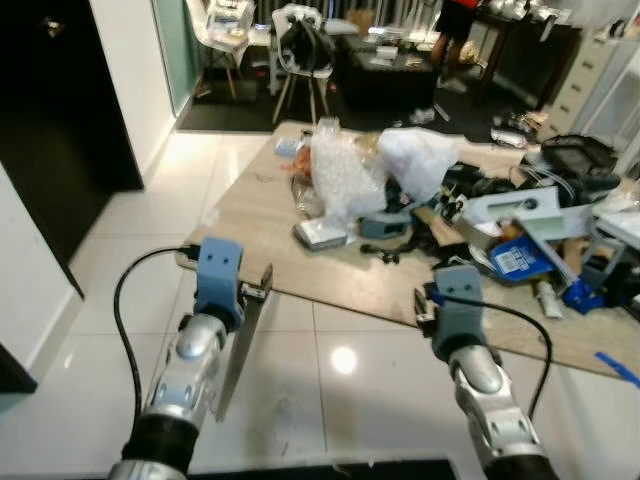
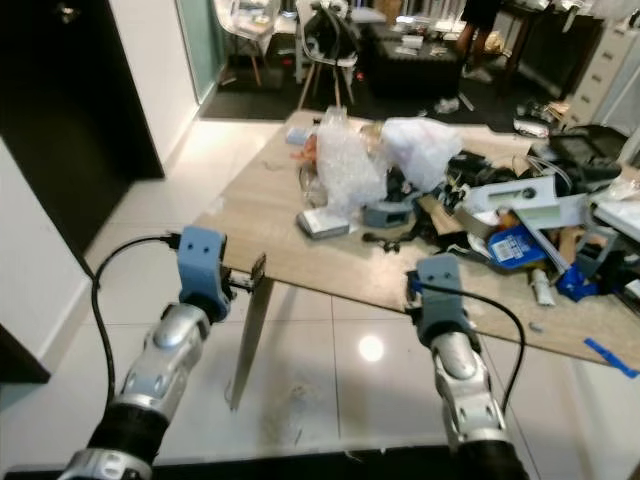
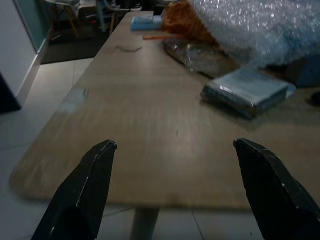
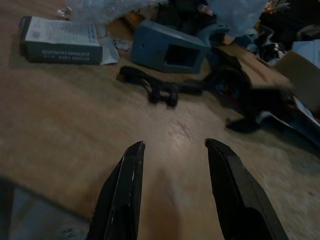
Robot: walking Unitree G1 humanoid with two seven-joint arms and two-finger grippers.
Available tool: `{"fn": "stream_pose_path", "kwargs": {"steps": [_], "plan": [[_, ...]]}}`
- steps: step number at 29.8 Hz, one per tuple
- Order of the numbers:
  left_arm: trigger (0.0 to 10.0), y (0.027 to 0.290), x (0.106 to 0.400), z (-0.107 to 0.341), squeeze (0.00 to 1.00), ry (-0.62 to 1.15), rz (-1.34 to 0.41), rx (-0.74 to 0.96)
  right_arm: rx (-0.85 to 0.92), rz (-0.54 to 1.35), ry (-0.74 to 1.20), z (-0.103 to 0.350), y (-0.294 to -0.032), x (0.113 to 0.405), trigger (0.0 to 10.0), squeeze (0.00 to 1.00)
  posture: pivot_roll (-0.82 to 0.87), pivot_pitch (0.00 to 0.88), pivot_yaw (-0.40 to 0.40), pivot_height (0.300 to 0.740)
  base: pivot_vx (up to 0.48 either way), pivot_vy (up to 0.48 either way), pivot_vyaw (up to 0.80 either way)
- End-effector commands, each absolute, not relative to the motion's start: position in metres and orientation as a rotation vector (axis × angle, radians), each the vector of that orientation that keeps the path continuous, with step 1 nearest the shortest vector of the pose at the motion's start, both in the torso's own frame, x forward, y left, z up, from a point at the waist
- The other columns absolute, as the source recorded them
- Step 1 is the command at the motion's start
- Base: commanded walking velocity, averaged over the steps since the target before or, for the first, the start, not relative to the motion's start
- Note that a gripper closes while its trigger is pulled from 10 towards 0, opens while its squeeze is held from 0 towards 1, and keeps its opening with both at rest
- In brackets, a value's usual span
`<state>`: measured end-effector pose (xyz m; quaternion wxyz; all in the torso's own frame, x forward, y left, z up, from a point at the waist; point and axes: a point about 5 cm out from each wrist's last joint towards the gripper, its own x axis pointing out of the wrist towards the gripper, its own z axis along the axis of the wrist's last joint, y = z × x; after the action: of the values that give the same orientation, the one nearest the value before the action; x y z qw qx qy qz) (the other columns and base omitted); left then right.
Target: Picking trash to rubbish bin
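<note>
A wooden table (image 1: 255,215) carries a heap of trash: clear bubble wrap (image 1: 340,175), a white plastic bag (image 1: 420,160), something orange (image 3: 185,22) and a small grey box (image 3: 247,90). My left gripper (image 3: 173,145) hovers at the table's near left corner, open wide with nothing between its fingers; the box lies well ahead of it. My right gripper (image 4: 175,144) is over the table's front edge, open and empty. Ahead of it lie a black part (image 4: 155,87) and a grey-blue plastic housing (image 4: 170,47).
The table's right half is crowded with a blue box (image 1: 520,258), white parts and cables. A metal table leg (image 1: 240,350) stands just beside my left arm. Chairs (image 1: 305,50) and a person (image 1: 455,30) are far behind. A dark door is shut on the left.
</note>
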<state>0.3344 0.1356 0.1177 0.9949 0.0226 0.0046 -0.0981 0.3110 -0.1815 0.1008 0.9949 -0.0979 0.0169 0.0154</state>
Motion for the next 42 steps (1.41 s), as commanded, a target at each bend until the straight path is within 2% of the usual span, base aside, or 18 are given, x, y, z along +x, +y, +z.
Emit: {"fn": "stream_pose_path", "kwargs": {"steps": [1,18,37,38,39,42], "plan": [[10.0,0.131,0.333,0.113,0.00,0.022,-0.211,0.050,-0.203,0.012,0.035,0.100,-0.189,0.309,10.0,0.00,-0.11,0.021,0.005,0.740,0.412,0.000,0.00],[10.0,0.130,0.331,0.113,0.00,0.015,-0.222,0.048,-0.216,0.045,0.016,0.104,-0.185,0.310,10.0,0.00,-0.11,0.029,0.003,0.740,0.396,0.000,0.00],[10.0,0.123,0.328,0.111,0.00,0.013,-0.296,0.093,-0.174,0.115,0.053,0.098,-0.173,0.308,10.0,0.00,-0.10,0.039,0.003,0.740,0.000,0.000,0.00],[10.0,0.121,0.327,0.111,0.00,0.011,-0.320,0.105,-0.154,0.140,0.051,0.098,-0.170,0.308,10.0,0.96,-0.10,0.041,0.004,0.740,0.000,0.000,0.00],[10.0,0.120,0.326,0.111,0.00,0.009,-0.337,0.113,-0.139,0.160,0.046,0.099,-0.168,0.308,10.0,1.00,-0.10,0.041,0.005,0.740,0.000,0.000,0.00],[10.0,0.119,0.326,0.112,0.00,0.008,-0.350,0.115,-0.124,0.187,0.039,0.100,-0.165,0.308,10.0,1.00,-0.10,0.041,0.005,0.740,0.000,0.000,0.00]]}}
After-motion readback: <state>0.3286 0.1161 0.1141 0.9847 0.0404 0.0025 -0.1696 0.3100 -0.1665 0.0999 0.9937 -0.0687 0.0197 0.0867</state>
